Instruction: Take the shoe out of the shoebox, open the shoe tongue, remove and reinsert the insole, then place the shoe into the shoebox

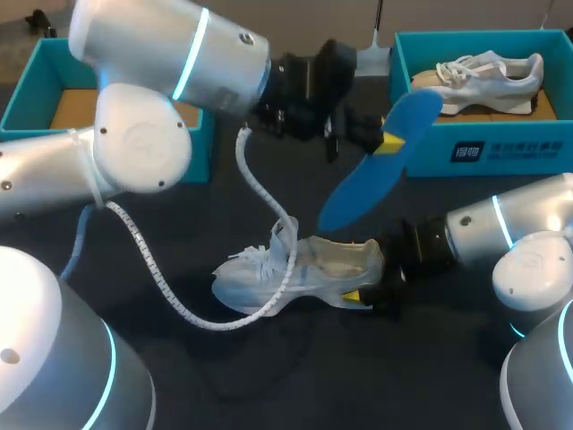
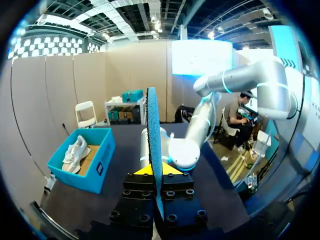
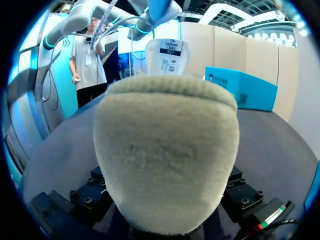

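Two arms over a dark table point(image 1: 295, 376) in the head view. From the left, the left gripper point(image 1: 387, 141), clamped on a blue insole point(image 1: 376, 170) held slanted in the air above the middle. Below it, a white shoe point(image 1: 295, 269) on its sole mid-table, toe to the left, with the right gripper point(image 1: 358, 290) closed on its heel from the right. Far right, a teal shoebox point(image 1: 425, 152) holding a second shoe point(image 1: 488, 76); far left, another teal box point(image 1: 25, 94).

Left wrist view: insole edge-on, pinched between both yellow tips; shoebox well ahead, off to one side.

Right wrist view: heel filling the gap in the gripper, tongue point(image 3: 167, 57) upright beyond it.
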Tool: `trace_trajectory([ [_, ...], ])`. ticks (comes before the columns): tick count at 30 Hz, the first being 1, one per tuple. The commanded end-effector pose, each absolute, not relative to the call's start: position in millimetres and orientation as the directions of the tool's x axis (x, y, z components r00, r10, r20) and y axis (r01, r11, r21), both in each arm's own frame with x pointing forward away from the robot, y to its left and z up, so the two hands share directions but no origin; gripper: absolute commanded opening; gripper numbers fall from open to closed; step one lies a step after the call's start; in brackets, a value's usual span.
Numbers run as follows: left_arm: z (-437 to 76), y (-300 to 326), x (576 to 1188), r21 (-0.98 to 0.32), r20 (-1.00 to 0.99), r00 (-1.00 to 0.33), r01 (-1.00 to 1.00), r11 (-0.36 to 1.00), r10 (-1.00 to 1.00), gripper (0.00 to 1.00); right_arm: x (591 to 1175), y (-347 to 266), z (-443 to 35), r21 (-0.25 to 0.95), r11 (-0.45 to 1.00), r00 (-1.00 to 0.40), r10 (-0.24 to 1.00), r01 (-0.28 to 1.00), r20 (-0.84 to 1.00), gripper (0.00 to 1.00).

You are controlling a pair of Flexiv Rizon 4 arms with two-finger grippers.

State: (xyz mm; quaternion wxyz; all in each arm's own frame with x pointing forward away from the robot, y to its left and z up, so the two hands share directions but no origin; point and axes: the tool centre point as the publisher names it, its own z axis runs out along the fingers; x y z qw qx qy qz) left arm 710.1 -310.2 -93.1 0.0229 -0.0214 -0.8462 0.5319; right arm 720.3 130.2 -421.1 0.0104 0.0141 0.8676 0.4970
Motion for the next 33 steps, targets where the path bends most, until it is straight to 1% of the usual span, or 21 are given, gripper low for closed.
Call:
trace_trajectory([
  [1, -78.5, -306.2, 714.4, -0.934, 0.053, -0.990, -0.004, 0.356, 0.129, 0.00, 718.8, 131.9, -422.1, 0.859, 0.511, -0.999, 0.036, 0.014, -0.005, 0.00],
  [4, -64.8, -309.4, 716.4, -0.953, 0.083, -0.977, -0.020, 0.302, 0.196, 0.00, 718.8, 131.9, -422.1, 0.859, 0.511, -0.999, 0.036, 0.014, -0.005, 0.00],
  [27, -64.8, -309.4, 716.4, -0.953, 0.083, -0.977, -0.020, 0.302, 0.196, 0.00, 718.8, 131.9, -422.1, 0.859, 0.511, -0.999, 0.036, 0.014, -0.005, 0.00],
  [29, -50.1, -305.0, 709.1, -0.950, 0.193, -0.966, -0.139, 0.280, 0.173, 0.00, 718.8, 131.9, -422.1, 0.859, 0.511, -0.999, 0.036, 0.014, -0.005, 0.00],
  [31, -39.5, -303.1, 702.9, -0.945, 0.271, -0.950, -0.232, 0.230, 0.156, 0.00, 718.8, 131.9, -422.1, 0.859, 0.511, -0.999, 0.036, 0.014, -0.005, 0.00],
  [33, -31.3, -300.7, 696.0, -0.941, 0.296, -0.944, -0.262, 0.215, 0.143, 0.00, 718.8, 131.9, -422.1, 0.859, 0.511, -0.999, 0.036, 0.014, -0.005, 0.00],
])
